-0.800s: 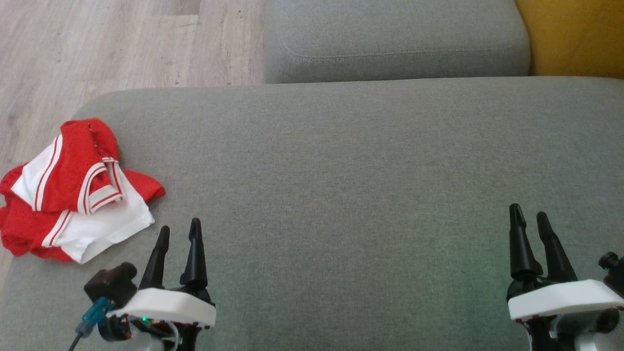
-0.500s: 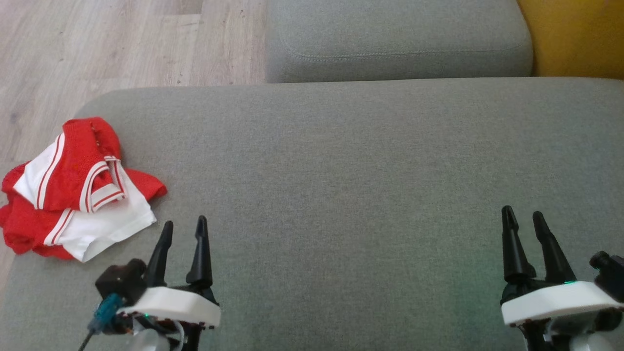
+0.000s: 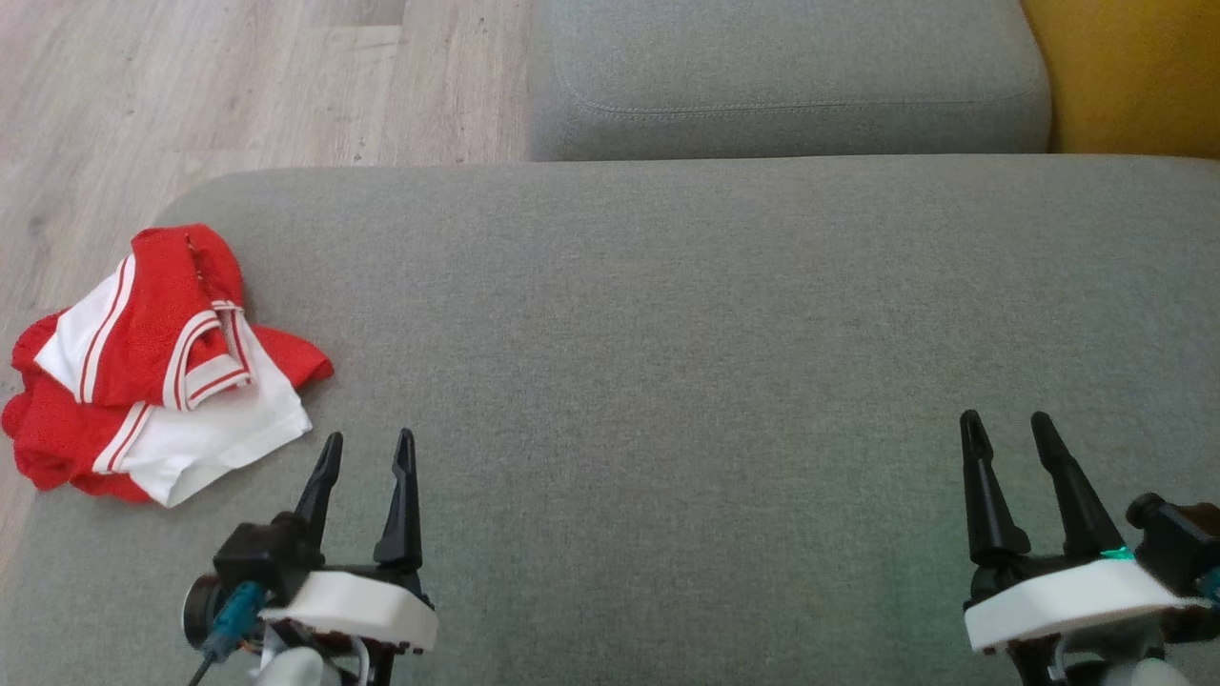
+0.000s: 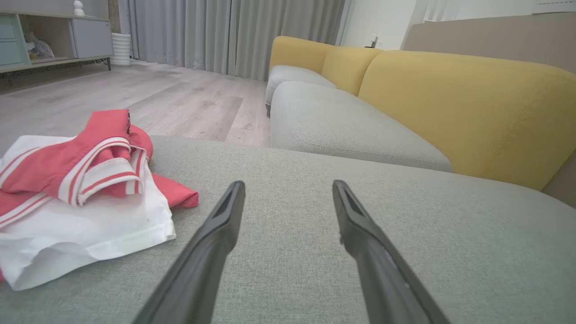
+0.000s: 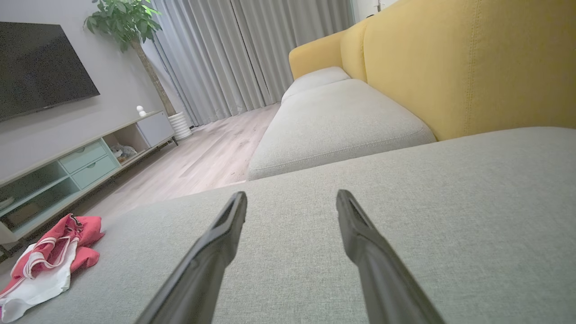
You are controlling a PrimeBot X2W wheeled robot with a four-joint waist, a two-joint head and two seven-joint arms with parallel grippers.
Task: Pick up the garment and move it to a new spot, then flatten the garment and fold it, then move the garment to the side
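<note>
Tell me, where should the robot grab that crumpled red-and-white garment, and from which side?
Probably the raised striped fold on top of the garment: it stands up as a ridge, easy to pinch. Come from above and from its right, where the open left jaws are nearest.

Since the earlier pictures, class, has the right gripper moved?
Yes. The right gripper has moved left, toward the garment, judged against the yellow backrest, which slid slightly right.

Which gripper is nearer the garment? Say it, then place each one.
Left. The left gripper hangs open just right of the garment, near its white edge, not touching. The right gripper, open too, is far off across the grey cushion, on the robot's right.
</note>
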